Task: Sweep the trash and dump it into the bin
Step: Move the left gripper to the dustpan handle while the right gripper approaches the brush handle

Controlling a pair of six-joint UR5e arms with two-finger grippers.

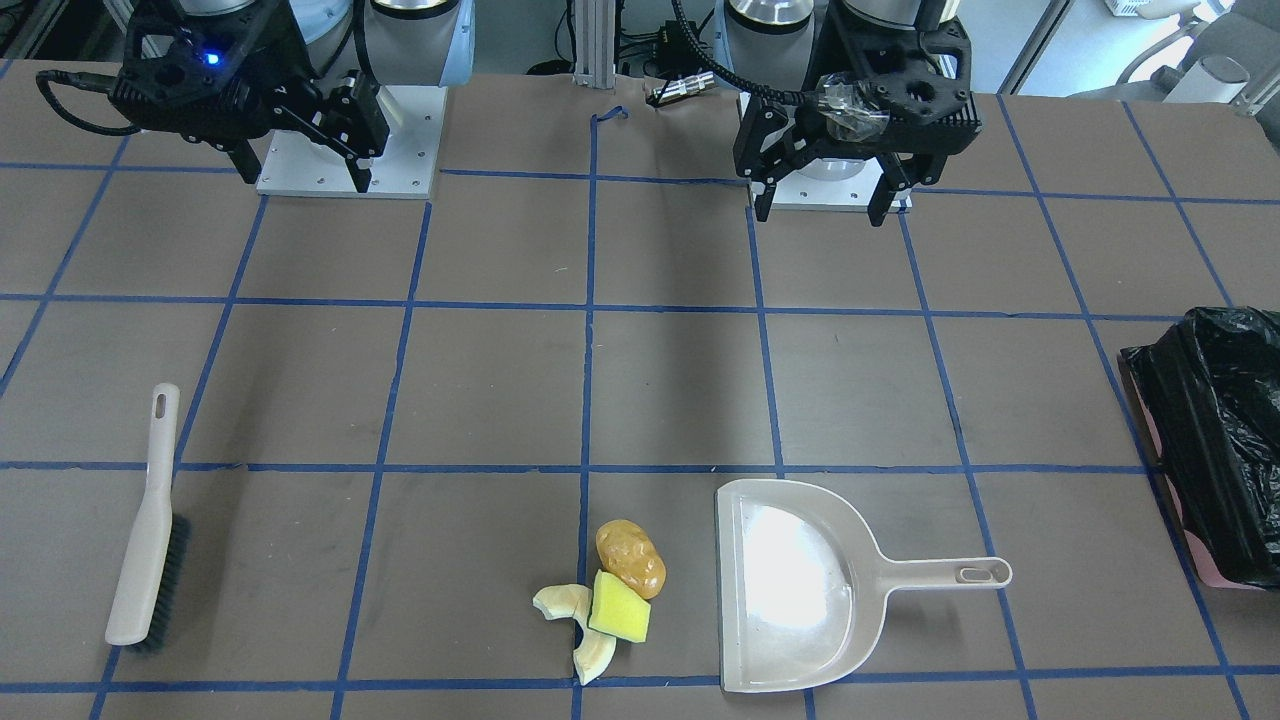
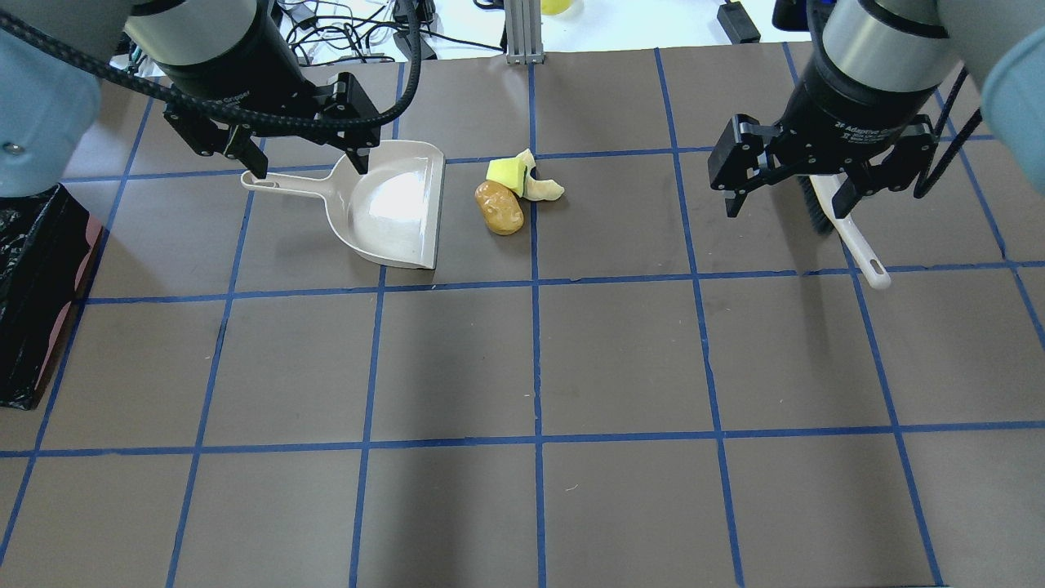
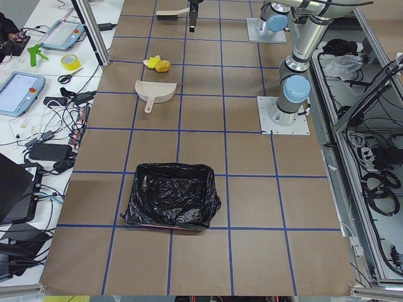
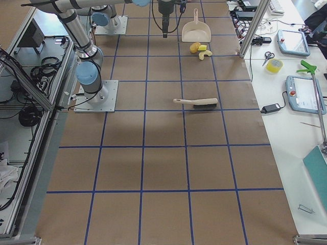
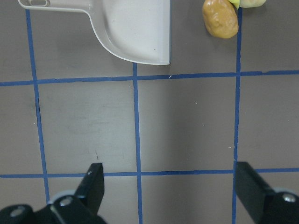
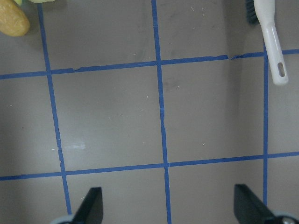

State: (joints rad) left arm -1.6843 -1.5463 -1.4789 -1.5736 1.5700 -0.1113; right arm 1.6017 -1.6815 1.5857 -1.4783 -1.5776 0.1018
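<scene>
The trash lies in one pile at the table's far side from the robot: an amber-brown blob (image 1: 631, 558), a yellow-green wedge (image 1: 619, 606) and one curved cream rind slice (image 1: 562, 603). A beige dustpan (image 1: 790, 585) lies just beside the pile, mouth toward it. The bin (image 1: 1215, 440) with its black bag stands at the table's end on my left side. My left gripper (image 2: 309, 155) is open and empty, high above bare table on my side of the dustpan. My right gripper (image 2: 784, 200) is open and empty, above bare table.
The brush, beige with dark bristles, lies flat on my right side, about two grid squares from the pile. Blue tape lines grid the brown table. In the right wrist view the brush handle (image 6: 273, 42) and part of the pile show. The arm bases stand at the table's near edge.
</scene>
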